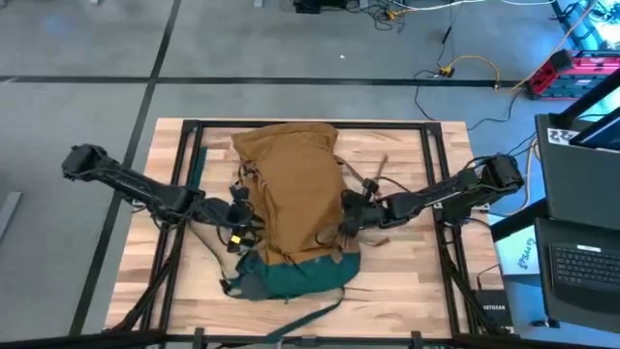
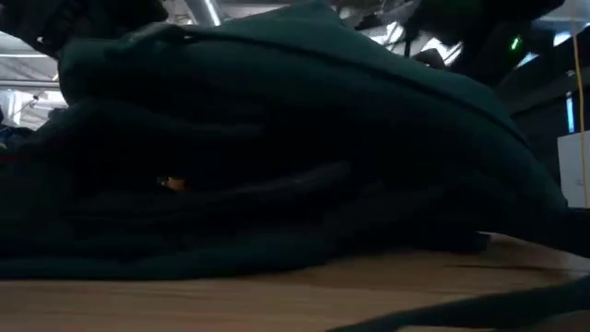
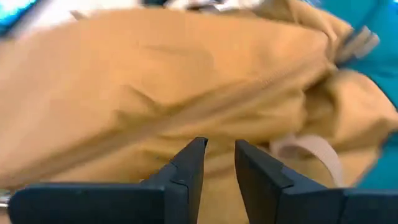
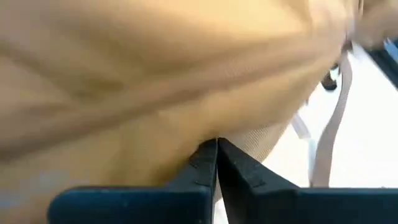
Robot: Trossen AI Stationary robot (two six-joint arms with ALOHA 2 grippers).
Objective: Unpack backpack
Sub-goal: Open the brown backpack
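The backpack [image 1: 294, 199] lies flat mid-tabletop [image 1: 407, 281], tan body up, teal base toward the near edge. The left end effector [image 3: 219, 155] sits at its left side, fingers narrowly parted on nothing. The right end effector [image 4: 217, 152], at the opposite side, is pinched closed against tan fabric.

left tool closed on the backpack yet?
No. In the left wrist view the left tool shows a gap between its fingers, right at the backpack fabric.

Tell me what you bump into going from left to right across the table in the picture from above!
Left dark two-finger gripper → big soft tan-brown fabric backpack with its dark teal-green base → right dark two-finger gripper, all on the light wooden table.
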